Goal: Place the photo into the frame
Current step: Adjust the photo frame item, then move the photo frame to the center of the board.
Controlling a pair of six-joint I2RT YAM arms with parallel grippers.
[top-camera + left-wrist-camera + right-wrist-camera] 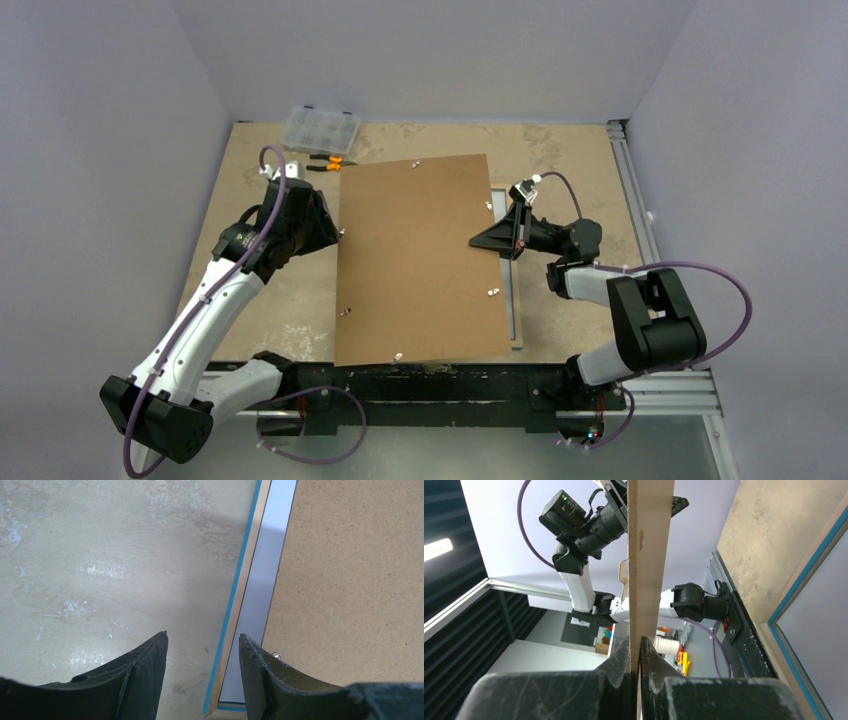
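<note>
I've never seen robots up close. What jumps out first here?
A big brown board fills the middle of the table, pinched at its right edge by the right gripper. The left gripper hangs open over the blue-edged frame peeking out at the board's left side.

**Table layout: board over frame**

The backing board [415, 260] lies mid-table [570, 170], over the frame [514, 300]. One frame rail pokes out along the board's right side, and another shows beside its left edge in the left wrist view. The left gripper [330, 232] sits at the board's left edge, the right gripper [480, 241] on its right edge. A compartment box [320, 128] sits far left, with pliers [325, 162] just before it.
</note>
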